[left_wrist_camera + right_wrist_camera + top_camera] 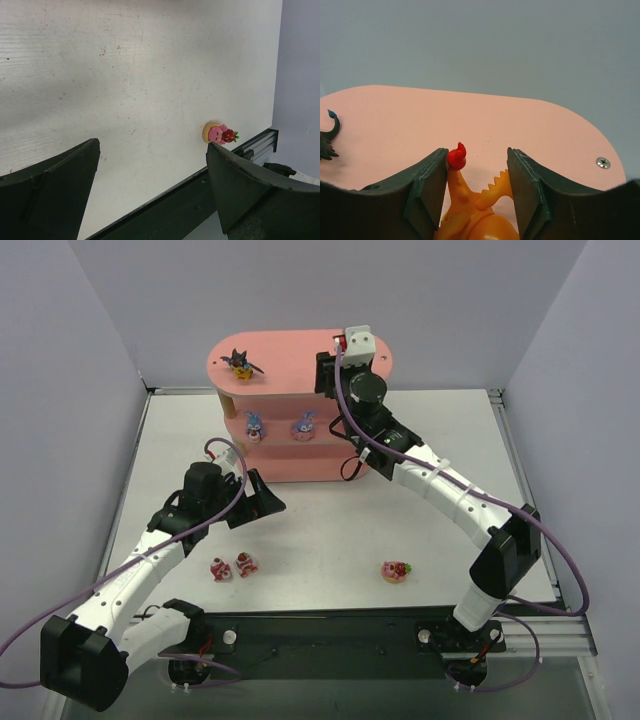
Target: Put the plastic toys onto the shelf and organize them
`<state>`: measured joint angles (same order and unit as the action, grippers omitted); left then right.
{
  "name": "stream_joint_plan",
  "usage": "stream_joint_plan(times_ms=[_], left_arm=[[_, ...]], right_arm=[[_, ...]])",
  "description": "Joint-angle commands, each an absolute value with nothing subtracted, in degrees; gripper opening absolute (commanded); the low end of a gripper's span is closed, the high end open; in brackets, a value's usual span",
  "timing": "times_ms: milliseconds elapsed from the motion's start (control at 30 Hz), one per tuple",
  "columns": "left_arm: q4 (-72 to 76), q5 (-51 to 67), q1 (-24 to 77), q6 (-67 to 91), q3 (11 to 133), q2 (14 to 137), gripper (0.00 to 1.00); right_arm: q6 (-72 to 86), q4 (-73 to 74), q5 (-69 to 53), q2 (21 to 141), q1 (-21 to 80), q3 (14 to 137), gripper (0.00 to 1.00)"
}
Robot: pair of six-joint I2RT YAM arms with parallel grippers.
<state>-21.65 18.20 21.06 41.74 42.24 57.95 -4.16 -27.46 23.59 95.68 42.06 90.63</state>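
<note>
Jaws bracket orange figurine [470, 215] over shelf [530, 125], bat [327, 138] nearby.

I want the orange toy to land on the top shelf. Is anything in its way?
Nothing visible is. The orange figurine is inside the right gripper, over the shelf's top board, bare pink around it. The black bat figurine stands away at the other end.
</note>
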Motion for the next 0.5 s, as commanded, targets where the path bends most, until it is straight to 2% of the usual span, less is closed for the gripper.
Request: stream_joint_plan(times_ms=[0, 100, 200, 267, 300, 400, 467], left_arm=[[-20.1, 17.8, 21.3, 41.0, 44.5, 57.9, 0.97], [-20.3, 17.8, 21.3, 41.0, 44.6, 57.9, 0.97], [-20.3, 17.9, 21.3, 41.0, 44.9, 57.8, 0.97], [-20.2, 18.0, 21.3, 41.0, 45.1, 57.9, 0.97], [-20.2, 18.1, 21.3, 41.0, 45.2, 57.8, 0.97], [-20.1, 18.1, 21.3, 41.0, 45.4, 57.9, 0.97], [-20.2, 18.1, 21.3, 40.9, 45.6, 58.0, 0.97]], right_arm=[[-3.2, -28.0, 24.3, 96.4, 42.0, 93.8, 0.48], [-3.0, -26.3, 24.2, 96.6, 41.9, 94.4, 0.41], [-2.5, -23.6, 23.8, 97.3, 41.5, 96.5, 0.22], [-2.2, -21.5, 24.0, 97.9, 41.0, 98.3, 0.15], [-1.8, -19.5, 23.8, 98.5, 40.8, 99.1, 0.08], [-0.6, -16.2, 23.5, 99.4, 40.1, 101.9, 0.0], [0.0, -15.1, 22.9, 99.6, 39.6, 102.9, 0.0]])
